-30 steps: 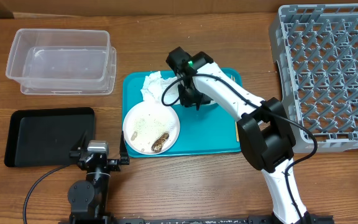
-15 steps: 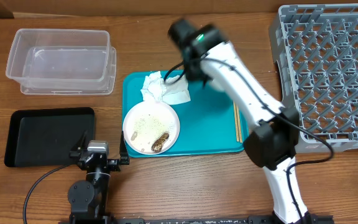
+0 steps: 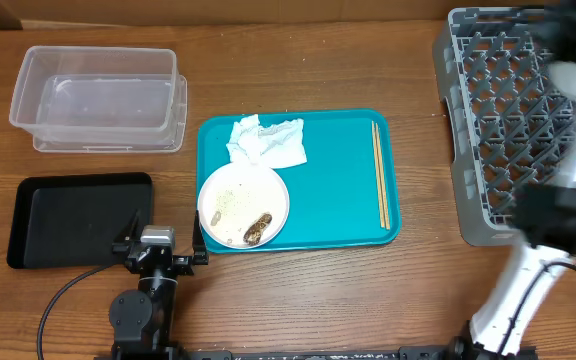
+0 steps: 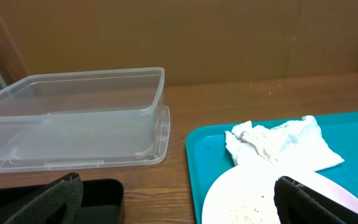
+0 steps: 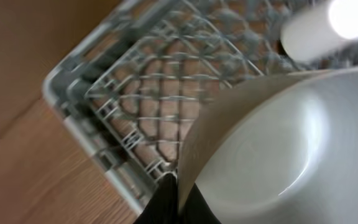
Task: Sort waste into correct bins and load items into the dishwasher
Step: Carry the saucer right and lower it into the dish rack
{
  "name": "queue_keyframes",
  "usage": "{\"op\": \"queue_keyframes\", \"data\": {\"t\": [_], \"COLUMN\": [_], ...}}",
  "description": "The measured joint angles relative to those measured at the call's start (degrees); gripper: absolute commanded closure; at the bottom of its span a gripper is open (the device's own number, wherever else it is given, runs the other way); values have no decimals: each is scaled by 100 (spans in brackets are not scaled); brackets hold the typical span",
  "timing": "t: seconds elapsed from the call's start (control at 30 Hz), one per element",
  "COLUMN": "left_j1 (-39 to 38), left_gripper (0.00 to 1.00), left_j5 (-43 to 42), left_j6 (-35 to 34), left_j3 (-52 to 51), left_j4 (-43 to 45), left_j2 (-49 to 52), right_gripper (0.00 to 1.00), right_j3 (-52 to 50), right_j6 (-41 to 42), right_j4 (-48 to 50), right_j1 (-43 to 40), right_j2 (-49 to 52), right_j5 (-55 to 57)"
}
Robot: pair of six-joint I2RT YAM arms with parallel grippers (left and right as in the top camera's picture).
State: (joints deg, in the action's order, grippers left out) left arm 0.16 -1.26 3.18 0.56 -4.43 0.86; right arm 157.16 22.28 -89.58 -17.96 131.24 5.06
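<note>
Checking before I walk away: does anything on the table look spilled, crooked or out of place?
Nothing looks spilled or broken. Only the round white plate with rice crowds the left rim of the teal plastic tray.

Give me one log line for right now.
right end effector: shut on bowl, above dish rack | left end effector: open, empty | teal tray: plate, napkin, chopsticks

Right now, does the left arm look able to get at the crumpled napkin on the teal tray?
Probably yes. The left gripper is open and faces the crumpled napkin. Only the low white plate lies between them, and nothing stands above the napkin.
</note>
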Motion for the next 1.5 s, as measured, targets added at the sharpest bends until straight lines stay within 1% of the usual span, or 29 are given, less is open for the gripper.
{"op": "queue_keyframes", "data": {"t": [0.07, 0.13, 0.27, 0.43, 0.57, 0.73, 0.93, 1.3, 1.4, 1.5], "left_j1": [0, 0, 0, 0, 0, 0, 0, 0, 0, 0], "left_gripper": [0, 0, 0, 0, 0, 0, 0, 0, 0, 0], "left_j5": [0, -2, 0, 0, 0, 0, 0, 0, 0, 0], "left_j6": [0, 0, 0, 0, 0, 0, 0, 0, 0, 0], "left_j3": [0, 0, 0, 0, 0, 0, 0, 0, 0, 0], "left_j4": [0, 0, 0, 0, 0, 0, 0, 0, 0, 0], "left_j2": [0, 0, 0, 0, 0, 0, 0, 0, 0, 0], "right_gripper": [96, 96, 96, 96, 96, 96, 96, 96, 96, 93], "right_j3": [-212, -437, -1161, -1851, -2293, -2929, -3445, -3458, -3447, -3447], "right_j6": [-122, -291, -927, -1668, -1974, -2129, -2197, -2190, -2188, -2105], "right_j4": [59, 160, 470, 772, 1012, 1353, 1604, 1272, 1126, 1060], "right_j1": [-831, -1351, -2216, -2649, -2688, -2656, -2673, -2826, -3014, -3161], "right_j2": [11, 22, 61, 94, 94, 94, 96, 81, 50, 13], "right_j5": [-1029, -1812, -3700, -5571, -6406, -6789, -6850, -6647, -6669, -6607]}}
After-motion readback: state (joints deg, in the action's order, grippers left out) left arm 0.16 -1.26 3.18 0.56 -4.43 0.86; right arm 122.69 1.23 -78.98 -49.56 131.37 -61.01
